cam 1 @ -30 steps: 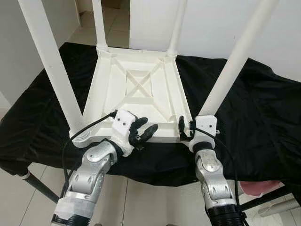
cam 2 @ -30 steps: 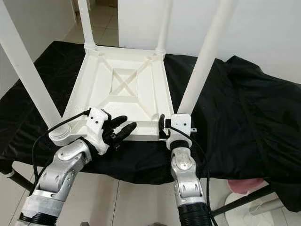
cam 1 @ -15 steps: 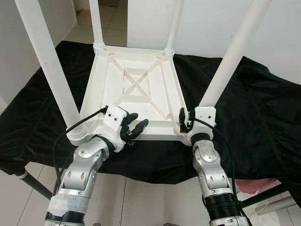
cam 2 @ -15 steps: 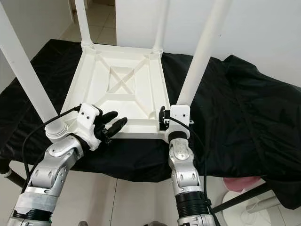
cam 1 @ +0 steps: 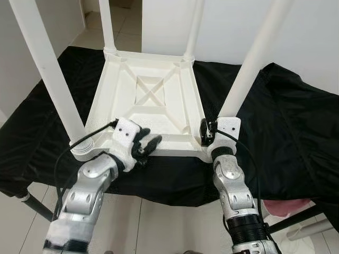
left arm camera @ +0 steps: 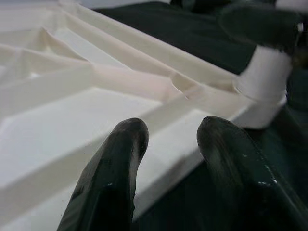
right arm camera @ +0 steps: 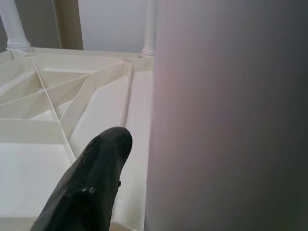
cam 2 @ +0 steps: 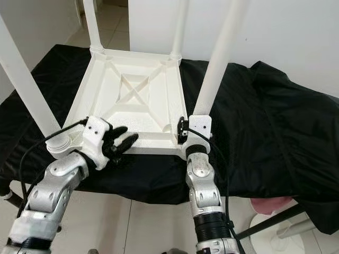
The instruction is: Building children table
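Note:
A white plastic children's table (cam 1: 159, 90) lies upside down on a black cloth (cam 1: 296, 132), with its legs standing up. My left gripper (cam 1: 148, 138) is open at the near rim of the tabletop, just right of the near-left leg (cam 1: 47, 74). In the left wrist view its two black fingers (left arm camera: 115, 168) straddle that rim, with nothing held. My right gripper (cam 1: 214, 132) is open around the base of the near-right leg (cam 1: 249, 63). One black finger (right arm camera: 96, 178) stands clear of the leg; the other is hidden behind it.
The two far legs (cam 1: 106, 24) rise at the back corners. The cloth-covered work surface ends just in front of my arms, with tiled floor (cam 1: 159, 222) below. A pink object (cam 1: 280, 205) sits low on the right. A white wall (cam 1: 318, 37) stands behind.
The camera has shifted a little. My left gripper has moved left along the near rim, towards the near-left leg. My right gripper stays around the near-right leg's base.

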Robot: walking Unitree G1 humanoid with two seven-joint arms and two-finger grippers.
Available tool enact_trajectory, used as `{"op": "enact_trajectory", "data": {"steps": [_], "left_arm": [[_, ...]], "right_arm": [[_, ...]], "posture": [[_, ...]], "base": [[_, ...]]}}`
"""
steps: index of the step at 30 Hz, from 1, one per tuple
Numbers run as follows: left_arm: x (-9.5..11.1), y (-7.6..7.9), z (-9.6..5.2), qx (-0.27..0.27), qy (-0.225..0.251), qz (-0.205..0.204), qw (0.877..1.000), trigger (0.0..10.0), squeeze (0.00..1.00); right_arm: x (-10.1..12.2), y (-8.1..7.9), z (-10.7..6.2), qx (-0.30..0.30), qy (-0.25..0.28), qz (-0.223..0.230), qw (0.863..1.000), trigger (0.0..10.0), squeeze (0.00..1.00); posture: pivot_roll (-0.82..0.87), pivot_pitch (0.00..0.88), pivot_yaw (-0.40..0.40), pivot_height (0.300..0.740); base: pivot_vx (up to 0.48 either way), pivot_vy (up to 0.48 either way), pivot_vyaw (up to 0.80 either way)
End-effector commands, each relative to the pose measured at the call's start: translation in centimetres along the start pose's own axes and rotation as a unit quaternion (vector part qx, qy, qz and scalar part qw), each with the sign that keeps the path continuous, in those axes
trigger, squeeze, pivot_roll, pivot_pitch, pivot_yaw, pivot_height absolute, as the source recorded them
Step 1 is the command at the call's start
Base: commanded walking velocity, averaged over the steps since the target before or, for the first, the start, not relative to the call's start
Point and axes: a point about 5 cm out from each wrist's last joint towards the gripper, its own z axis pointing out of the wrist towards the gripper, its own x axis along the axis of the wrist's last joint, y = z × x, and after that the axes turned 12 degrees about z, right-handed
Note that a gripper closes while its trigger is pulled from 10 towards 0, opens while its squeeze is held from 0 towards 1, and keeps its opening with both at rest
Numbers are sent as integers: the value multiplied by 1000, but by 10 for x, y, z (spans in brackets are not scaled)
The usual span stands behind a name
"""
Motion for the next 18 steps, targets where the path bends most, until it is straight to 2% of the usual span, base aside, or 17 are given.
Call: {"op": "enact_trajectory", "data": {"steps": [1,4,11,12,14,15,18], "left_arm": [[1,12,-1,-61,-1,5,998,10000,0],[4,26,-7,-122,5,-1,992,10000,0],[10,30,-9,-151,15,-17,988,10000,0],[12,29,-9,-147,15,-17,989,10000,0],[13,29,-9,-142,15,-16,990,10000,0],[14,28,-9,-141,16,-17,990,10000,0],[15,29,-9,-144,16,-20,989,10000,0]], "right_arm": [[12,-6,5,9,22,11,1000,10000,0],[13,-7,4,10,23,13,1000,10000,0],[14,-10,3,10,25,20,999,10000,0],[14,-10,3,9,24,21,999,8510,0],[14,-10,3,8,24,23,999,8510,0],[14,-10,3,9,24,23,999,10000,0],[14,-10,3,9,23,26,999,10000,0]], "posture": [[40,0,-84,740],[40,0,-83,740],[39,0,-83,740],[39,0,-82,740],[39,0,-82,740],[39,0,-82,740],[39,0,-82,740]], "base": [[0,0,0],[0,0,0],[0,0,0],[0,0,0],[0,0,0],[0,0,0],[0,0,0]]}}
